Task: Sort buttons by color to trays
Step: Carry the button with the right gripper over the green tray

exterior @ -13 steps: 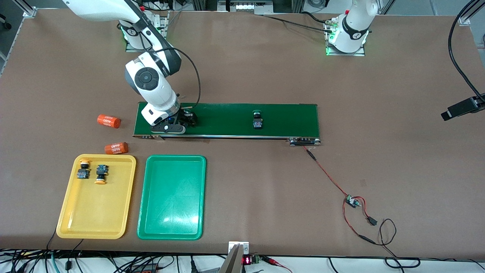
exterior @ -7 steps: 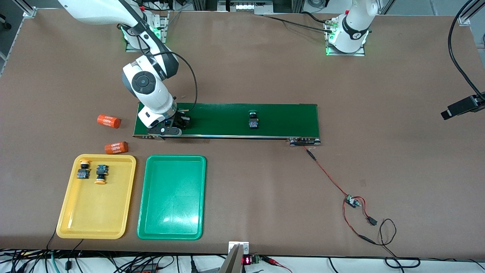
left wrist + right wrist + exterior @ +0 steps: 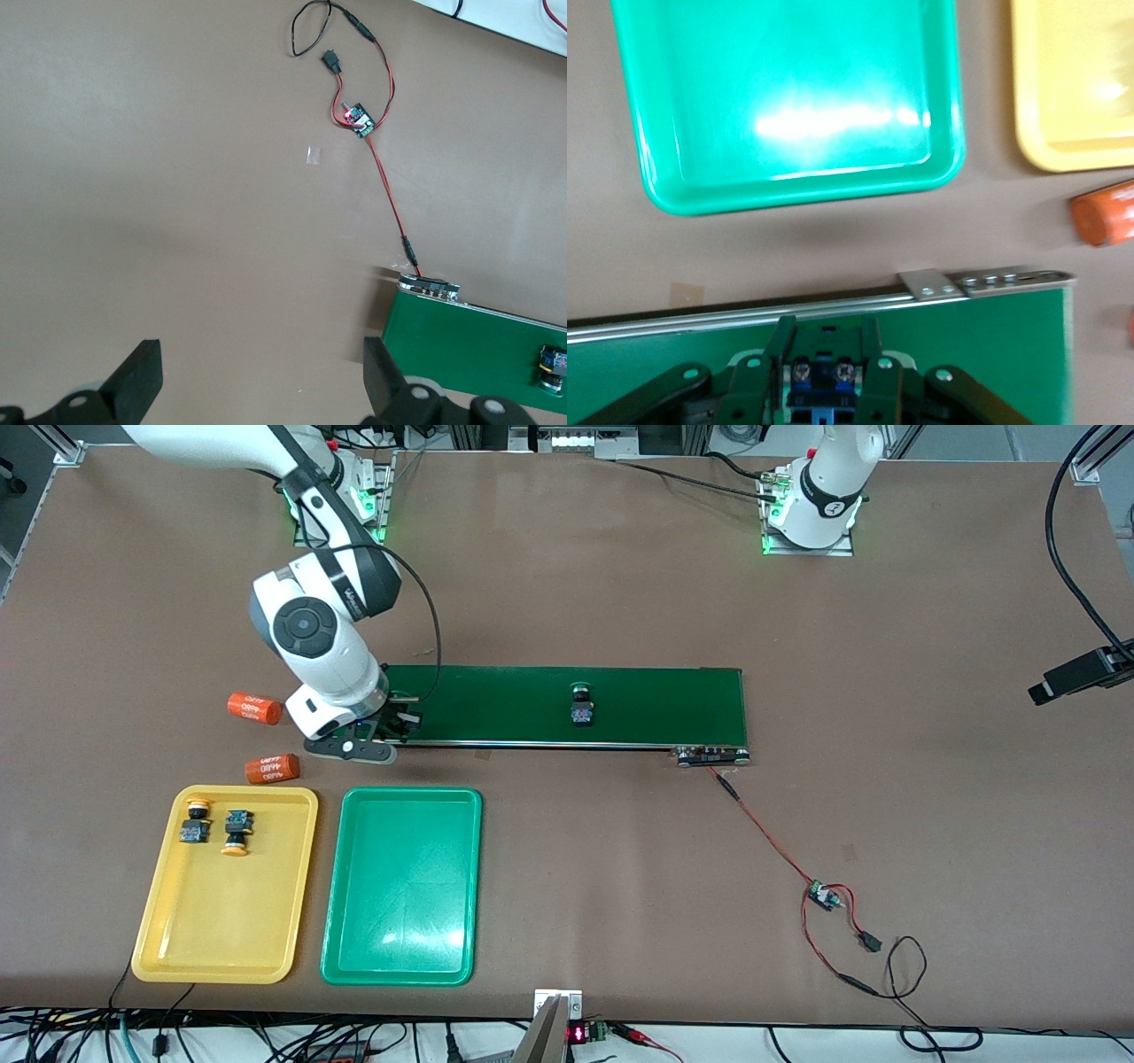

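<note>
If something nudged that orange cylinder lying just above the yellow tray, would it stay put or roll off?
The orange cylinder would probably roll: it lies on its round side on the bare table, nothing touching it. It would likely head toward or away from the yellow tray, whose raised rim might stop it. It looks rigid, so a push should move it rather than dent it.

My table (image 3: 567, 584) is a plain brown board; aluminium posts (image 3: 1094, 456) stand at its corners, cables (image 3: 266, 1041) along its near edge.
</note>
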You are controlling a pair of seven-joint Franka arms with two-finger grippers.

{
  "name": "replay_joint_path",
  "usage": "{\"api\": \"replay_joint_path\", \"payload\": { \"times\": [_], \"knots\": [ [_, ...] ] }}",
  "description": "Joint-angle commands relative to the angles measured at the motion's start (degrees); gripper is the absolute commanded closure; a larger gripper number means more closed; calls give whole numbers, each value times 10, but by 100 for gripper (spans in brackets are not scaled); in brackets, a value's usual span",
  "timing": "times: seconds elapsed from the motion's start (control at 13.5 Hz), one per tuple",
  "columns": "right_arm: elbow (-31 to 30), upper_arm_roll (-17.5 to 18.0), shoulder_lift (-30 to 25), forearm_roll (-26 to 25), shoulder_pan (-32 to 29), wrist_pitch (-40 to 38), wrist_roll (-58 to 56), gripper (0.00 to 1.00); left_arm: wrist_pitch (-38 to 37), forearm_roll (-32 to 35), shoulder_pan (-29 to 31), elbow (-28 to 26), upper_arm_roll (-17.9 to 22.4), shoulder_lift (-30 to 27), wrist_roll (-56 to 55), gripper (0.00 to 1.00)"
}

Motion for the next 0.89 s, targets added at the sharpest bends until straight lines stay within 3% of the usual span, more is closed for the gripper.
{"api": "replay_joint_path", "payload": {
  "times": [0.0, 0.3, 0.52, 0.82],
  "knots": [
    [71, 3, -15, 2, -7, -89, -31, 89, 2, -2, 5, -1, -1, 2, 8, 0],
    [182, -12, -2, 16, -30, -169, -143, 89, 3, 1, 5, 0, 0, 5, 8, 0],
    [236, -39, 29, 29, -29, -168, -242, 89, 26, -1, 5, 0, 0, 8, 9, 0],
    [308, -39, 101, 28, -25, -122, -248, 89, 26, -1, 5, -3, 0, 6, 9, 0]
  ]
}}
